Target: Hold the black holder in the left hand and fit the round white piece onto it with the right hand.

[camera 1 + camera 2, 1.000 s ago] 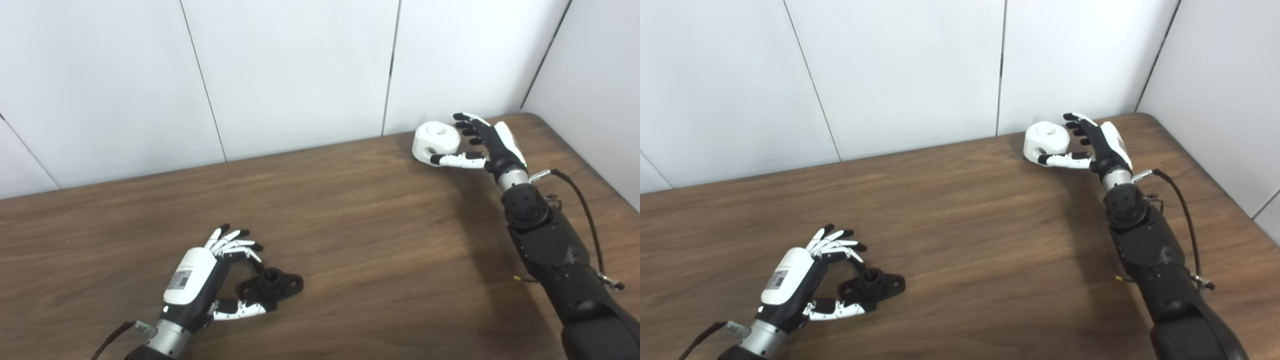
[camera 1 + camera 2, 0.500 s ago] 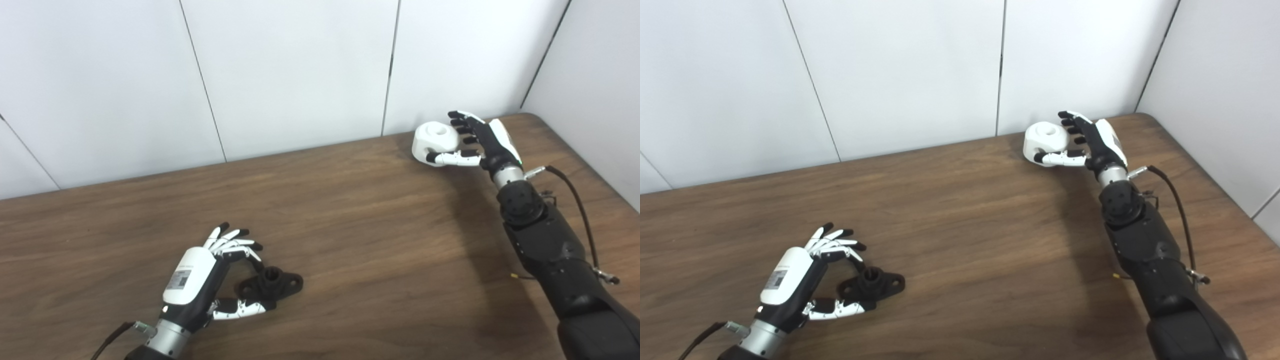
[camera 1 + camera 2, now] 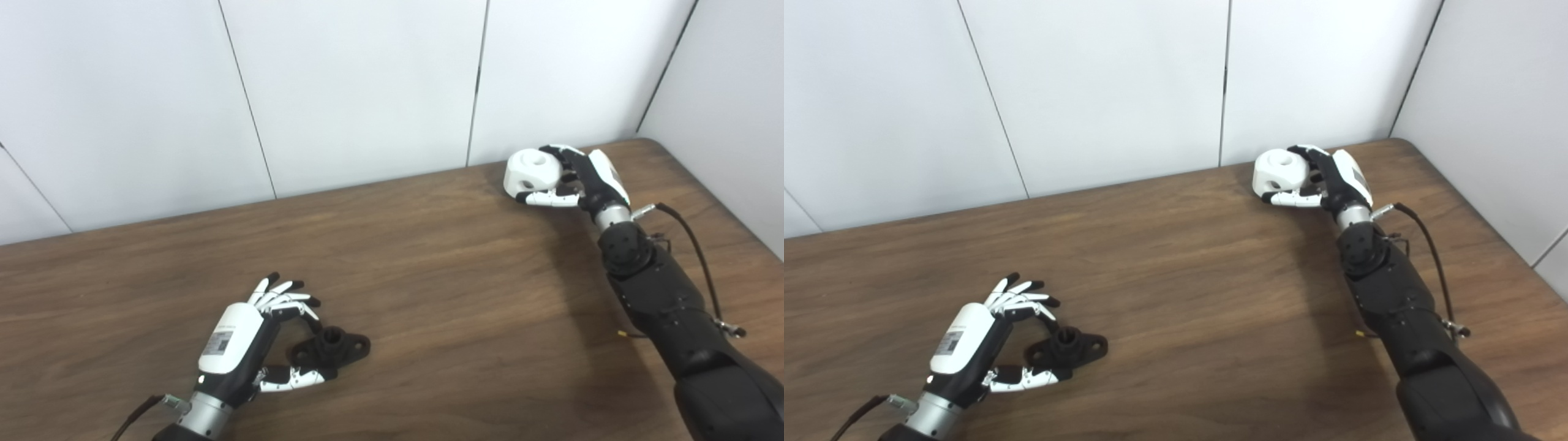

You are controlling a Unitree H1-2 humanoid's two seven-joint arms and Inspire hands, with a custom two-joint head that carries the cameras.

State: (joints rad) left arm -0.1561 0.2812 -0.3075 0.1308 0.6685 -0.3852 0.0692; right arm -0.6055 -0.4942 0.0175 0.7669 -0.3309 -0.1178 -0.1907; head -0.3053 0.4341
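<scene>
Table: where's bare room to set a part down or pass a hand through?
The widest bare stretch of the table runs between the black holder by the left hand and the round white piece in the right hand. The far-left strip along the wall is bare too. Crowded: near-left around the holder; far-right corner.
</scene>
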